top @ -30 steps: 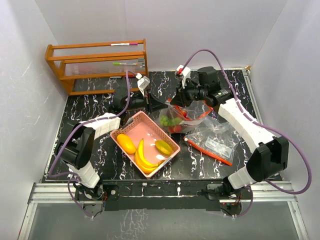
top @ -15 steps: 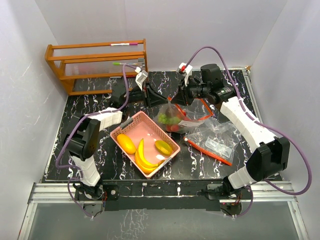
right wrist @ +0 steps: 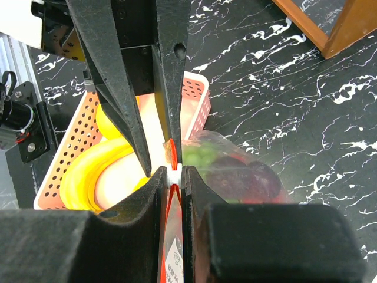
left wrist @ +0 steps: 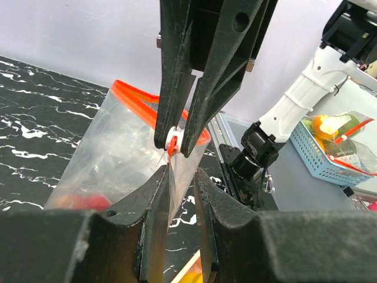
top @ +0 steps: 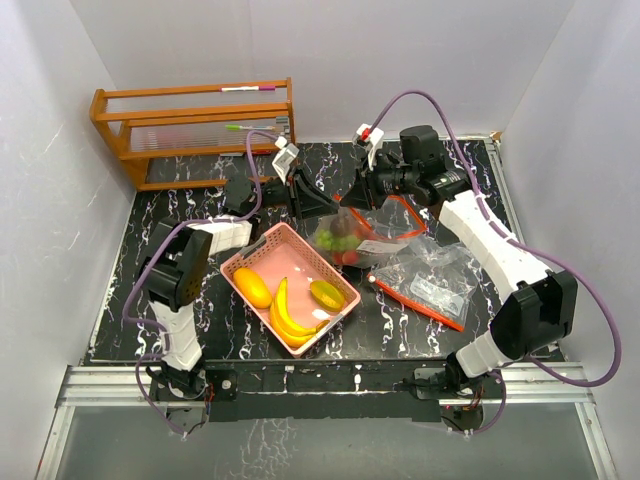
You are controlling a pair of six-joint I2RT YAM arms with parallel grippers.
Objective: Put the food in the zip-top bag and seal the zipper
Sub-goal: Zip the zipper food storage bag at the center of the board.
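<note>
The right tool (right wrist: 172,174) was clamped on the white slider (left wrist: 172,138) of the zip-top bag (top: 372,240) (green and red pieces (top: 340,243) inside). The left tool (left wrist: 178,177) held its fingers slightly apart around the film. The banana bunch (top: 285,315) and mango (top: 252,287) lay in the pink basket (top: 292,260).

Open tabletop (top: 145,215) left of the basket (top: 292,258); wooden rack (top: 190,125) behind it, zip-top bag (top: 375,245) and spare bag (top: 430,285) on the right.
</note>
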